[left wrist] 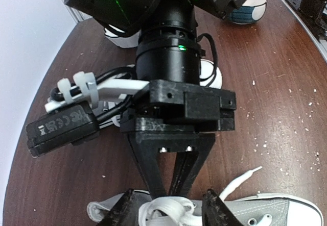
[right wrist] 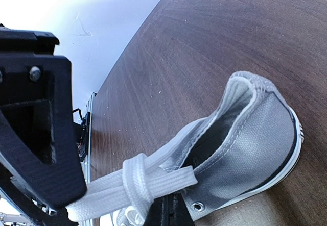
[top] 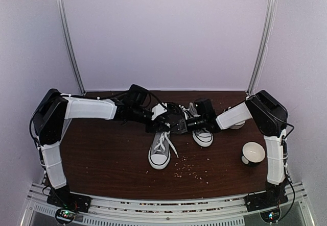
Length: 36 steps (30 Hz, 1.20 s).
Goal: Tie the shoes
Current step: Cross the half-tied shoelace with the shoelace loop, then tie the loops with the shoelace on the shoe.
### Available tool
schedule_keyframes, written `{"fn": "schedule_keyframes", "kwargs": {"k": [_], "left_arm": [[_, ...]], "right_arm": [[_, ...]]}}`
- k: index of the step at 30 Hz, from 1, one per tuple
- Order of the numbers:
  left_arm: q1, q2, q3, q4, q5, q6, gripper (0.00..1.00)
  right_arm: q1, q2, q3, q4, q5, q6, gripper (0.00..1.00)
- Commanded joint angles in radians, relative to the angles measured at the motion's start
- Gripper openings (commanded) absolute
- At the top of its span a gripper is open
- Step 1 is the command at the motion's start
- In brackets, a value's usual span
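The left arm [top: 89, 108] rose from its base, bent at the elbow and reached level across the dark wooden table [top: 102, 154] toward the middle. The right arm [top: 235, 115] mirrored it from the other side, so both wrists met tip to tip above the heel of one grey sneaker [top: 160, 152], whose white toe cap pointed at the near edge. The second sneaker [top: 203, 136] lay just beside it, partly under the right forearm. A bowl [top: 254, 153] sat well apart to the right, near scattered crumbs [top: 191, 169]. From above the grip was hidden. The left wrist view showed the right gripper [left wrist: 172, 186] narrowed to a V, its tips down on the white lace [right wrist: 138, 177]. The left gripper [left wrist: 168, 210] stood partly apart with lace bunched between its fingers, though whether it pinched the lace I cannot tell. The right wrist view alone showed the lace knotted and the sneaker's open heel collar.
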Motion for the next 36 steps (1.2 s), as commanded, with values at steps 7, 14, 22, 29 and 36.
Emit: {"fn": "schedule_keyframes", "kwargs": {"k": [7,14,22,29,36], "left_arm": [[0.002,0.021,0.056,-0.008,-0.070,-0.021,0.38],[0.002,0.026,0.067,-0.019,-0.076,-0.026,0.16],[0.002,0.042,0.080,-0.047,-0.083,-0.027,0.32],[0.002,0.051,0.097,-0.059,-0.085,-0.030,0.04],[0.060,0.012,-0.006,0.059,-0.022,-0.172,0.00]], "right_arm": [[0.011,-0.045,0.027,-0.039,0.009,-0.036,0.00],[0.011,-0.046,0.027,-0.044,0.009,-0.039,0.00],[0.010,-0.045,0.030,-0.049,0.007,-0.044,0.00],[0.010,-0.051,0.030,-0.054,0.006,-0.047,0.00],[0.000,-0.091,-0.002,-0.095,0.061,-0.076,0.00]]}}
